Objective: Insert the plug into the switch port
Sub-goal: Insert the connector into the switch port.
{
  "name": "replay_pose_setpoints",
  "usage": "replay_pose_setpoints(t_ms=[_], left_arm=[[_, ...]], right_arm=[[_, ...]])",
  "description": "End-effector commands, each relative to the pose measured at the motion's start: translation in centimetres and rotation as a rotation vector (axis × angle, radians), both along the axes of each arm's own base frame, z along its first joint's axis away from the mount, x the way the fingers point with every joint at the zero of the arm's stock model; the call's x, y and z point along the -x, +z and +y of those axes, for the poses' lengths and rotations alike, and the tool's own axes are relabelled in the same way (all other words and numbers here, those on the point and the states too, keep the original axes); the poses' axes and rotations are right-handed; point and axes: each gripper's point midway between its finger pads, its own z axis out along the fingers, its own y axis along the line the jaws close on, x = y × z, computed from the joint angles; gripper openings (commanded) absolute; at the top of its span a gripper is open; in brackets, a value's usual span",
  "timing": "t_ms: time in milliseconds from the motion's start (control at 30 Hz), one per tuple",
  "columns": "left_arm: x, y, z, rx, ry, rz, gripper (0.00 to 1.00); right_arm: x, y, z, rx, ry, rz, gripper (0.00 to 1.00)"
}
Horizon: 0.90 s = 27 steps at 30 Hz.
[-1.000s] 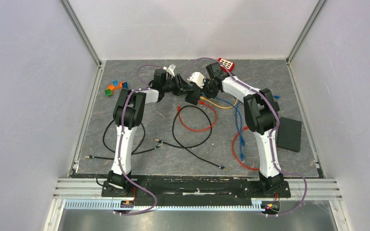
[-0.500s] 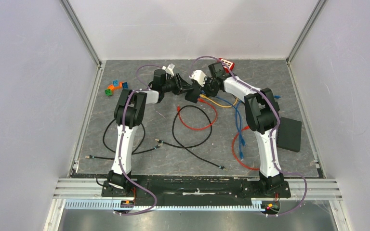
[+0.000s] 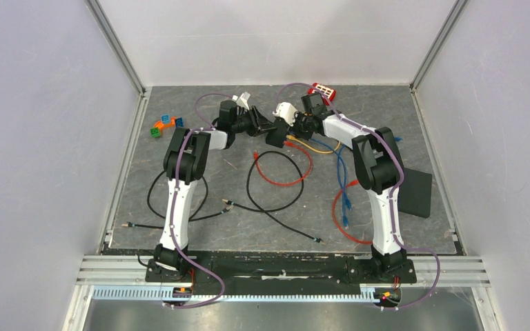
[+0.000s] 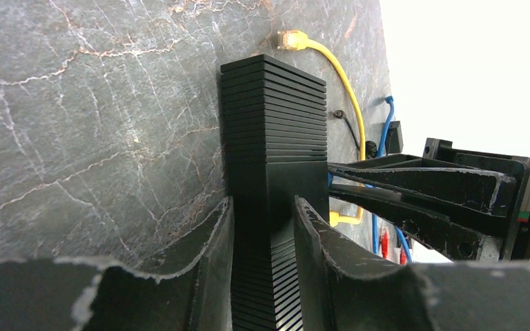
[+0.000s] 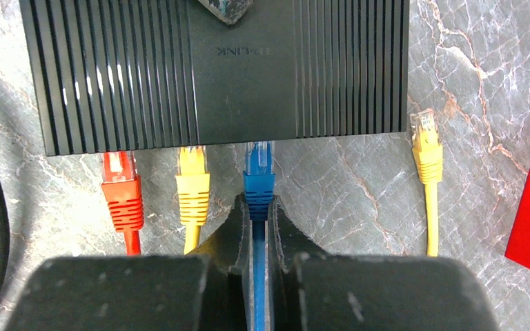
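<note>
The grey stone-patterned bench carried both arms stretched toward the middle of its far edge, where their wrists met over the switch. The switch, a black ribbed box, was held just above the bench a little short of that far edge. The left tool was clamped across the switch's narrow thickness, one finger pressed to each broad face. A red box sat just beside the far edge, to the right of the switch. The right tool was closed down to a narrow gap, pinching the rear of the blue plug where its cable leaves. The blue plug's clear tip met the port side of the switch; how deep it sat I could not tell. To its left, a yellow plug and a red plug stood in neighbouring ports. A loose yellow plug lay on the bench just past the switch's end, touching no port.
</note>
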Motion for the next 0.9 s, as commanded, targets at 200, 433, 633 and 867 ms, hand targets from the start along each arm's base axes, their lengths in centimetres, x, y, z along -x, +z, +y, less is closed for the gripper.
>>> replay_pose_setpoints(t_ms=[200,433,633,867], left_arm=[[12.2,3.5,-10.1,0.086,-0.519,-0.034,0.39],[13.4,4.5,-11.5,0.114,-0.563,-0.062,0.40],[14.9,5.1,-12.6,0.169,-0.586,-0.049,0.39],[15.7,5.4,-13.0,0.194,-0.597,-0.049,0.38]], right_arm=[[2.2,5.0,12.2,-0.263,0.368,-0.112,0.00],[3.2,4.8,14.1,-0.265,0.466,-0.114,0.00],[1.6,5.0,14.6,-0.273,0.351,-0.183,0.00],[2.6,7.1,16.4,-0.510,0.385,-0.092,0.00]])
